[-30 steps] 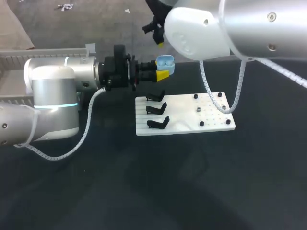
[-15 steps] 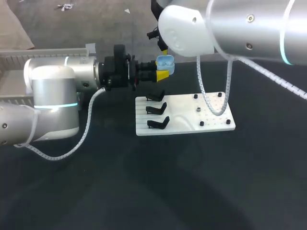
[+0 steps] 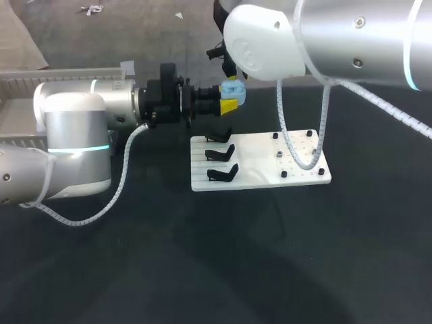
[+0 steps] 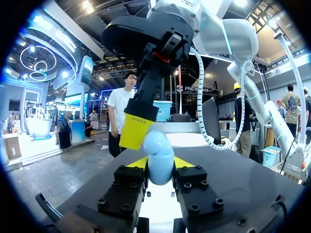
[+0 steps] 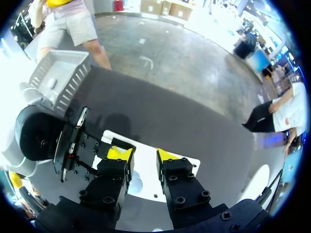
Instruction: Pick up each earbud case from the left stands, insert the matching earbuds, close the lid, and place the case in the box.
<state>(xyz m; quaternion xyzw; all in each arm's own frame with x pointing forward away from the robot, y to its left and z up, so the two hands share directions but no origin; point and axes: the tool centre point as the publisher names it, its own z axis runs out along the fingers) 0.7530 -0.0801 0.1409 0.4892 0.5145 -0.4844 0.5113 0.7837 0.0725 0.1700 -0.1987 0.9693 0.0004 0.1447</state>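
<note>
R jaws came down over case, spread, just above it; L jaws pinch it.

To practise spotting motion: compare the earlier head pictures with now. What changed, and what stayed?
The right arm swung leftward, bringing the right tool, open, down onto the light blue earbud case, whose raised lid now looks pressed shut. The left tool stayed clamped on the case, unmoved; the white board and its three black stands did not shift.
</note>
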